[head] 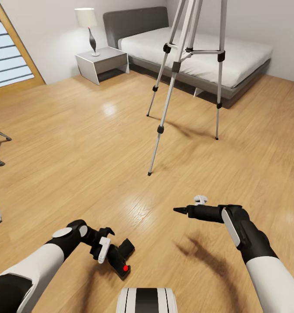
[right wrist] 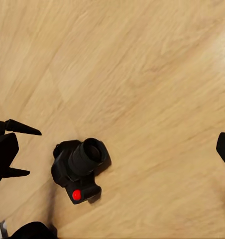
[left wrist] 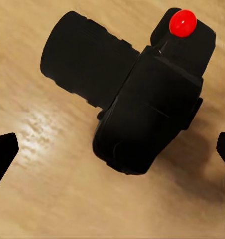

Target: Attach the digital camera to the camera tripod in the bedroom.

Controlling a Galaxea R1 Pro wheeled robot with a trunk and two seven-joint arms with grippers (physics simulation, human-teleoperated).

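From the head camera I count one camera tripod (head: 188, 65) with three legs by the bed (head: 199, 52), and one digital camera (head: 123, 258) on the floor (head: 77, 143) under my left gripper (head: 107, 243). Left wrist: fingertips (left wrist: 3, 152) spread wide, camera (left wrist: 137, 99) between them, untouched. Right wrist: right gripper (right wrist: 112, 144) spread, empty.

The floor (head: 77, 143) was of light wood planks, and it carried soft bright reflections in several places. White walls (head: 51, 39) closed the room at the far side. Against the far wall stood a grey bed (head: 233, 82) with a dark grey headboard (head: 136, 19) and a white mattress (head: 207, 52). Just beside the bed, near the headboard, was a light grey nightstand (head: 102, 63), and on it stood a table lamp (head: 88, 28) with a pale shade and a dark curved body. At the left edge a tall window (head: 8, 61) with a wooden frame showed horizontal slats
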